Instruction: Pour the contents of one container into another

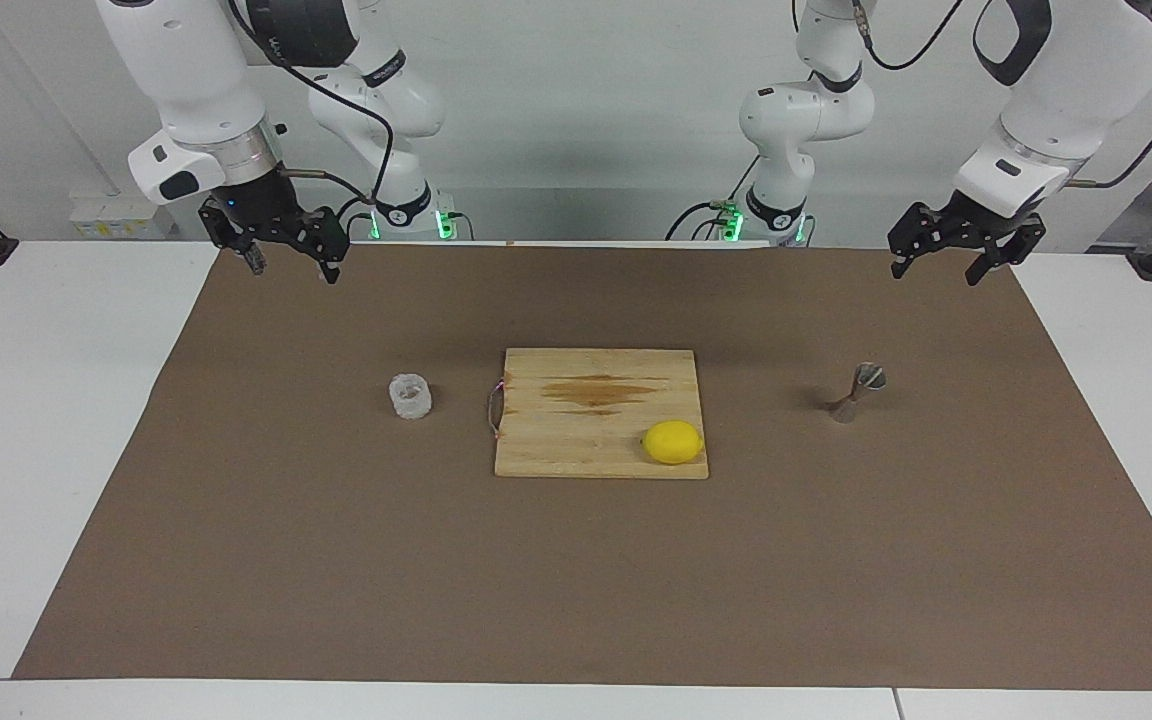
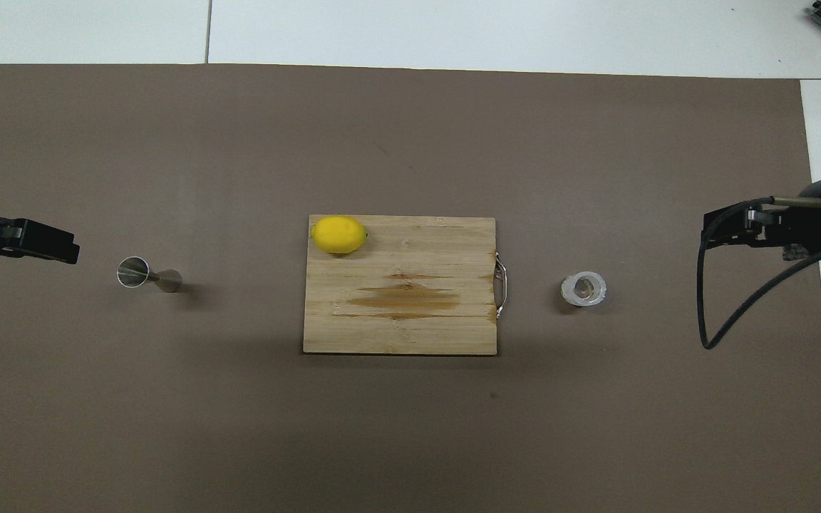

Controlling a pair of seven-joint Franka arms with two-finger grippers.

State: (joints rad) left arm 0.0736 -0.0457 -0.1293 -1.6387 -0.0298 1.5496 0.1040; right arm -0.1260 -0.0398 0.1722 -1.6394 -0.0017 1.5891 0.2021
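Clear, knobbly glass makes up the cup (image 1: 410,396) (image 2: 584,290) — squat, frosted-looking, standing upright with its mouth open upward on the brown mat (image 1: 576,560) (image 2: 410,427), beside the handle end of the board (image 1: 576,440) (image 2: 400,328), toward the right arm's end of the surface. The jigger (image 1: 858,391) (image 2: 149,274) is grey metal, two cones joined at a narrow waist; it stands upright on the mat toward the left arm's end, well apart from the board. Cup and jigger lie about equally far from the robots, with the board between them.

On the board sits a yellow lemon (image 1: 674,442) (image 2: 339,234), at the corner farther from the robots and nearer the jigger. A darker stain marks the board's middle, and a thin metal handle sits on the edge facing the cup.

The mat covers most of the white surface (image 1: 46,400) (image 2: 524,32); a plain pale wall rises by the arms' bases.

Both arms wait, raised over the mat's two ends. The right gripper (image 1: 286,262) (image 2: 745,226) hangs at the cup's end, its jaws apart and holding nothing. The left gripper (image 1: 944,260) (image 2: 40,242) hangs at the jigger's end — jaws also apart and bare.
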